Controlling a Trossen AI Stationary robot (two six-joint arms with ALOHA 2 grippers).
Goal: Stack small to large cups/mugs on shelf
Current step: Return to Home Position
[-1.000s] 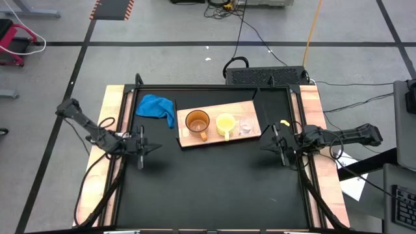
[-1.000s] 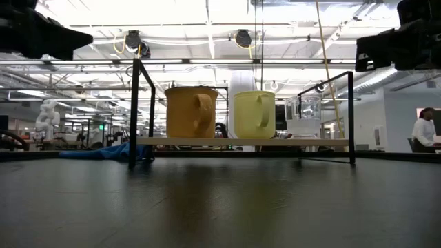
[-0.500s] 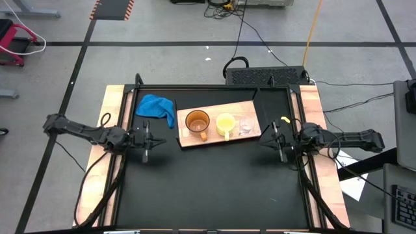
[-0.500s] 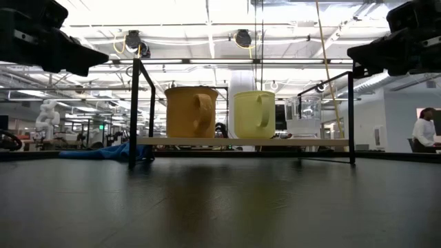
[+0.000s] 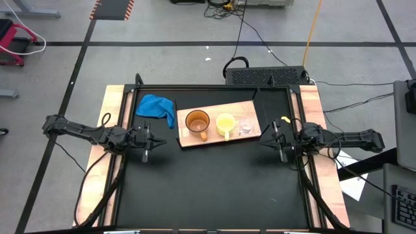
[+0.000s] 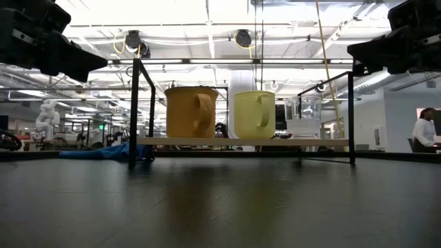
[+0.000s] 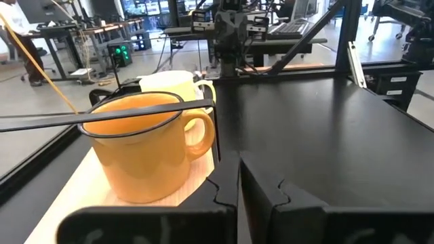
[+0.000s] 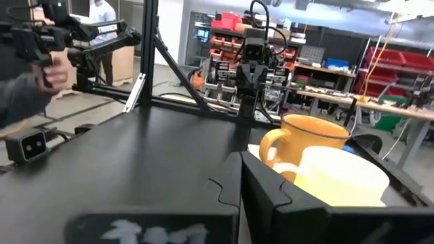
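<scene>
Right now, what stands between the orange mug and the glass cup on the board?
The yellow mug. The high view shows it in a row between the orange mug and the glass cup on the board.

A robotics workshop: red parts bins (image 8: 224, 42), cluttered workbenches (image 8: 325, 89), cables (image 5: 253, 32) across the concrete floor (image 5: 162, 26).
</scene>
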